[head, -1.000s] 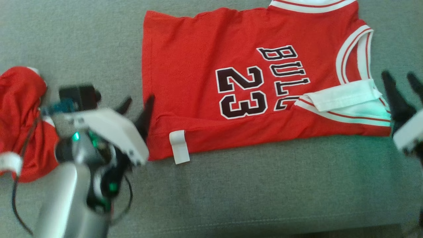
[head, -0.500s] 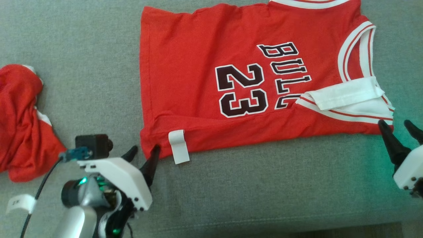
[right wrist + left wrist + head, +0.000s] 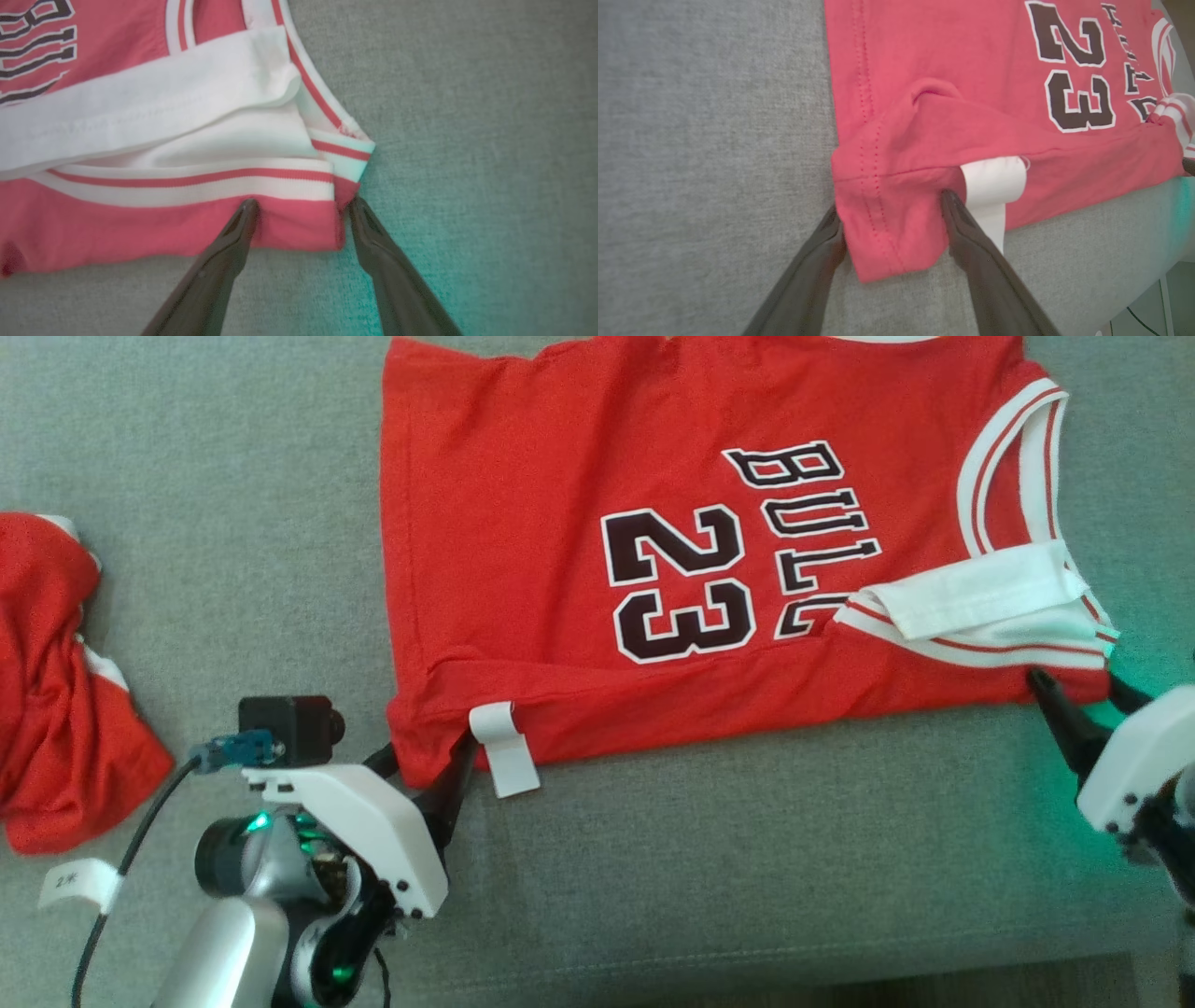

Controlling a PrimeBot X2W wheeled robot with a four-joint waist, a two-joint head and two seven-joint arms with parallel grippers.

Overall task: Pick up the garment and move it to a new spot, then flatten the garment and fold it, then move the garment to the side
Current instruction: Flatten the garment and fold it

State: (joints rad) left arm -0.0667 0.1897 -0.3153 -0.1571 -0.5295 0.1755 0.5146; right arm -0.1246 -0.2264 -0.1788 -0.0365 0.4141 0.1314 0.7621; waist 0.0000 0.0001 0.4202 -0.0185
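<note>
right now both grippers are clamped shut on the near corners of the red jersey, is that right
Not shut: the left gripper and the right gripper are both open, fingers straddling the near corners of the red jersey without clamping them. The two wrist views show it.

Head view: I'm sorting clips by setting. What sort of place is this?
Probably a home sofa: grey woven upholstery with a stitched seam near its edge, a jersey spread on it, a crumpled red garment beside.
</note>
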